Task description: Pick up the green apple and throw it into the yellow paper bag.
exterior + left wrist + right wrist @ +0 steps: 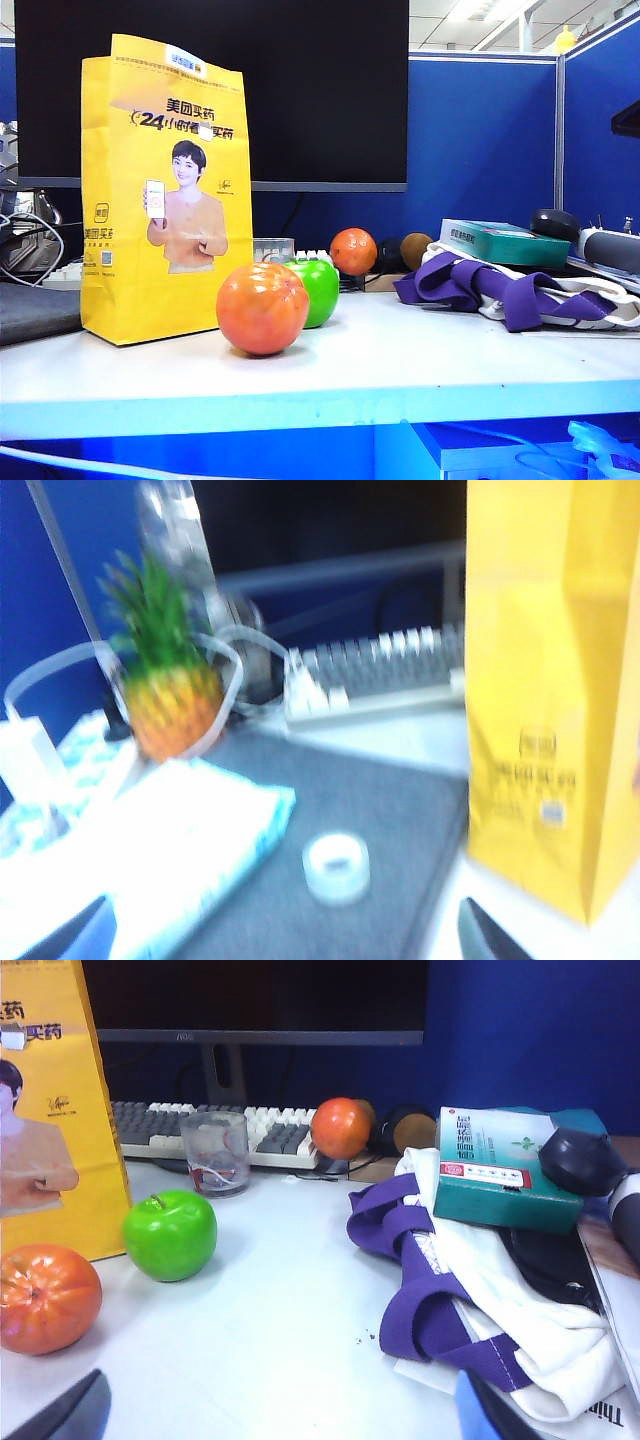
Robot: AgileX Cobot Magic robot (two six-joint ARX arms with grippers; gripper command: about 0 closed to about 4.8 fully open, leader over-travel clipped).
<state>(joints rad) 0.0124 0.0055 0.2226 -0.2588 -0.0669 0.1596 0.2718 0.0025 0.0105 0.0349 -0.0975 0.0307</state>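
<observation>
The green apple (pixel 320 290) (pixel 170 1235) stands on the white table just to the right of the tall yellow paper bag (pixel 160 190) (pixel 45 1110) (pixel 550 680). An orange-red fruit (pixel 262 308) (pixel 45 1298) sits beside the apple, partly covering it in the exterior view. My right gripper (pixel 283 1415) is open over bare table, well short of the apple, with nothing between its fingers. My left gripper (pixel 285 940) is open too, over a grey mat (pixel 400 820) beside the bag, in a blurred picture. Only the tip of my right gripper shows in the exterior view, at the right edge.
A purple-and-white cloth bag (pixel 470 1290) and a teal box (pixel 500 1165) lie at the right. A glass cup (pixel 215 1150), keyboard (pixel 270 1125) and second orange fruit (pixel 340 1127) stand behind. Near the left gripper are a tape roll (pixel 336 865), tissue pack (pixel 190 840) and pineapple (pixel 170 690).
</observation>
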